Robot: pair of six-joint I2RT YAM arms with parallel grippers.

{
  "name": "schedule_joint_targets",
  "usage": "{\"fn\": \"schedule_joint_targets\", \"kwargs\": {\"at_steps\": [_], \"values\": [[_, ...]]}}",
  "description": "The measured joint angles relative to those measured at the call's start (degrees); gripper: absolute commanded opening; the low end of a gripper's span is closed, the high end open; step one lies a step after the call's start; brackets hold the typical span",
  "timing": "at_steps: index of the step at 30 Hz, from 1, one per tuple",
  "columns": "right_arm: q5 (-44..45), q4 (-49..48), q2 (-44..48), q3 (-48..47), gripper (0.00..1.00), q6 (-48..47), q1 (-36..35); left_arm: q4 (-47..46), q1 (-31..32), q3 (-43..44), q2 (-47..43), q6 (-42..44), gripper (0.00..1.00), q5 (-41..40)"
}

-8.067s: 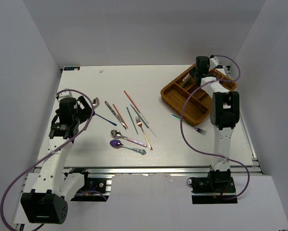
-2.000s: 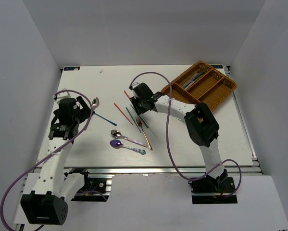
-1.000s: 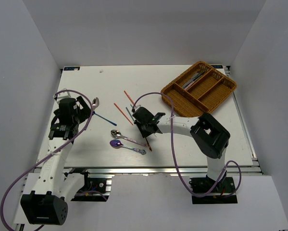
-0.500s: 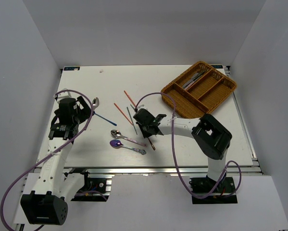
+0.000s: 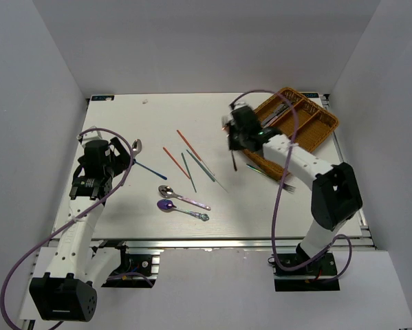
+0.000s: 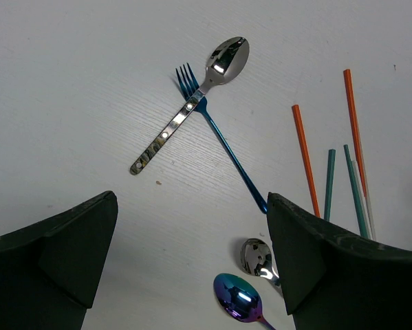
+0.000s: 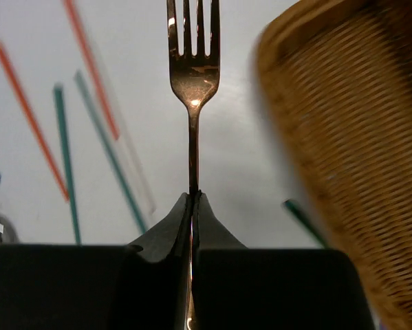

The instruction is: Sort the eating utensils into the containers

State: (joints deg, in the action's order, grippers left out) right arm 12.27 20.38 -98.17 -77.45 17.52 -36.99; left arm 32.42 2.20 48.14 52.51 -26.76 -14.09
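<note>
While left tool (image 6: 192, 199) gapes empty, right tool (image 7: 192, 196) pinches slim copper fork (image 7: 192, 75) beside wicker tray (image 7: 343, 137).

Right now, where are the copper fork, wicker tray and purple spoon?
copper fork (image 7: 192, 84), right wrist view, neck below tines.
wicker tray (image 5: 333, 123), top view, right rim.
purple spoon (image 6: 236, 298), left wrist view, bowl.

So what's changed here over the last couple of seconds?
The right hand closed on the copper fork near the chopsticks, lifted it and carried it away to the right, up to the wicker tray. The left hand stayed open and still. The spoons and chopsticks kept roughly their places.
</note>
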Motion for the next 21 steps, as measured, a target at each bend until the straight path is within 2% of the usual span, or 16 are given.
{"fn": "schedule_joint_targets", "kwargs": {"at_steps": [3,7,11,15,21], "values": [[-3.6,-2.9,0.2,-2.1,0.0,0.5,9.7,-0.1,0.0,0.0,0.0,0.0,0.98,0.0],[-6.4,-8.0,-1.9,-3.4,0.0,5.9,23.2,-0.2,0.0,0.0,0.0,0.0,0.98,0.0],[-6.7,-10.5,-9.4,-9.9,0.0,12.7,33.3,-0.2,0.0,0.0,0.0,0.0,0.98,0.0],[-6.0,-11.4,-17.6,-17.4,0.0,17.7,38.7,-0.3,0.0,0.0,0.0,0.1,0.98,0.0],[-6.8,-9.2,-27.1,-27.7,0.0,21.2,41.5,-0.3,0.0,0.0,0.3,0.2,0.98,0.2]]}}
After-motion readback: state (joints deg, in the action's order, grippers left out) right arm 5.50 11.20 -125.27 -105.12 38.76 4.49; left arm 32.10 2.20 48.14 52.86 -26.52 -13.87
